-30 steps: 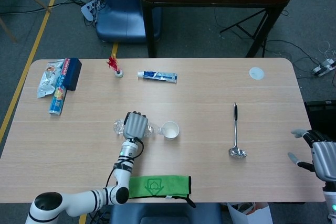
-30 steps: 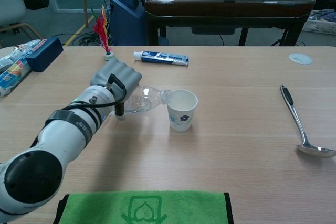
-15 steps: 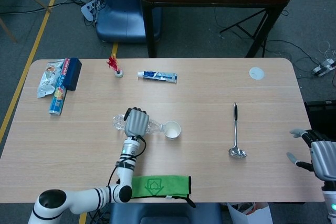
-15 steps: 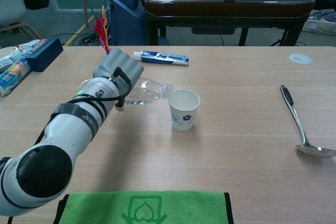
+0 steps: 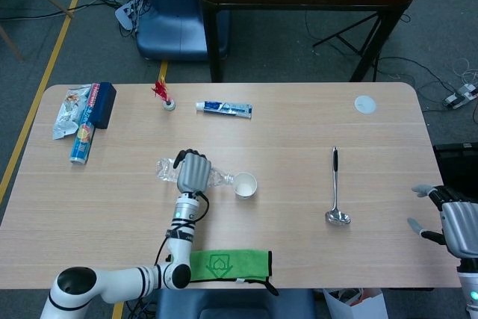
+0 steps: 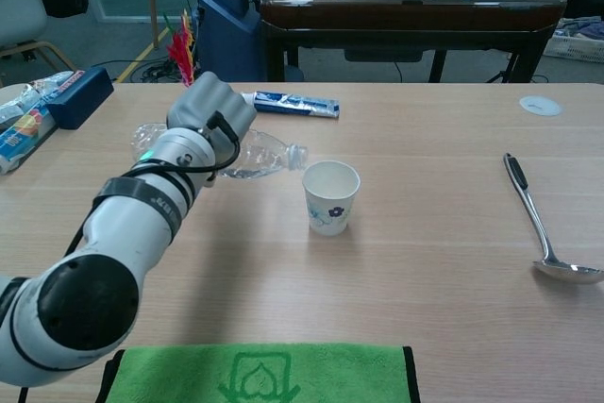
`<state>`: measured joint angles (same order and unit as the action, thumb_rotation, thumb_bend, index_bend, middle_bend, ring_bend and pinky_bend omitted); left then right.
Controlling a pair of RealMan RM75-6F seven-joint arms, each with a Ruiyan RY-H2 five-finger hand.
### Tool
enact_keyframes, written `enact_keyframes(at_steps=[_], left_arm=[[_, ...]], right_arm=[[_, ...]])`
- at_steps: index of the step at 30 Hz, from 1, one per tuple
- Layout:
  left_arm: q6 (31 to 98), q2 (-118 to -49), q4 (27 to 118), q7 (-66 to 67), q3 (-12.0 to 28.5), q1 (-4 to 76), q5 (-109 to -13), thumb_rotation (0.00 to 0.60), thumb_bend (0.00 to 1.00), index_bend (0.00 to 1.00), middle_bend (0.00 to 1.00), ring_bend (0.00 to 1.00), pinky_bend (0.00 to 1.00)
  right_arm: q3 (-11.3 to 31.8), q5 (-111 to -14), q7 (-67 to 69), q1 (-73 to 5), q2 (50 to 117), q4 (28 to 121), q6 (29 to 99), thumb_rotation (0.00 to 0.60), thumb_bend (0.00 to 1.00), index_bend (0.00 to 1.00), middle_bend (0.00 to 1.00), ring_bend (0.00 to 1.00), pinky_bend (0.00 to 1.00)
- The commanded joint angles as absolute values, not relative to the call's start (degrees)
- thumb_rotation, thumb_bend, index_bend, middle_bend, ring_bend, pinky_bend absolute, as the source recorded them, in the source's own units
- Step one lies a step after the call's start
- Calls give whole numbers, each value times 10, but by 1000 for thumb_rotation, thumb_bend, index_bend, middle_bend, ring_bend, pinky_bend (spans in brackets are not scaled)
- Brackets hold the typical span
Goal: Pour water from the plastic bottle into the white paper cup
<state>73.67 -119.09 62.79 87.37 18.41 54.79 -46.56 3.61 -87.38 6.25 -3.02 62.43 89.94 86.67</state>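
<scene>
Head view: the left robot hand (image 5: 193,172) grasps the plastic bottle (image 5: 216,178), which lies near horizontal above the tabletop (image 5: 299,132), its neck pointing toward 3 o'clock. The white paper cup (image 5: 246,184) stands upright just beside the bottle mouth, at about 4 o'clock from it. The right robot hand (image 5: 452,222) sits off the tabletop's edge at 4 o'clock, fingers spread, holding nothing. A ladle (image 5: 335,192) lies well apart, at 3 o'clock from the cup. A toothpaste tube (image 5: 224,108) lies at 12 o'clock from the cup; a green cloth (image 5: 228,265) rests at the near edge.

Chest view: the left robot hand (image 6: 209,112) is wrapped around the bottle's (image 6: 264,156) body. The bottle mouth sits just at 10 o'clock from the cup (image 6: 329,197) rim, apart from it. The cup's inside shows no visible content. The ladle (image 6: 540,226) lies at 3 o'clock.
</scene>
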Motion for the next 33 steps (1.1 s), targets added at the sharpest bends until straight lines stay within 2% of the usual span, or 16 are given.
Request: enact_keyframes(at_steps=[1,33], left_arm=[[741,-1193,627,882,182,553,-463,600,20,678,647,522,646],[756,-1207,597,901,165,564,-478,600,20,680,652,523,647]], right_arm=[[36,-873,63,-30,624,900,866,600,174,351,416,324,438],[36,-874,63,-30,623,901,866,600,174,351,416,324,438]])
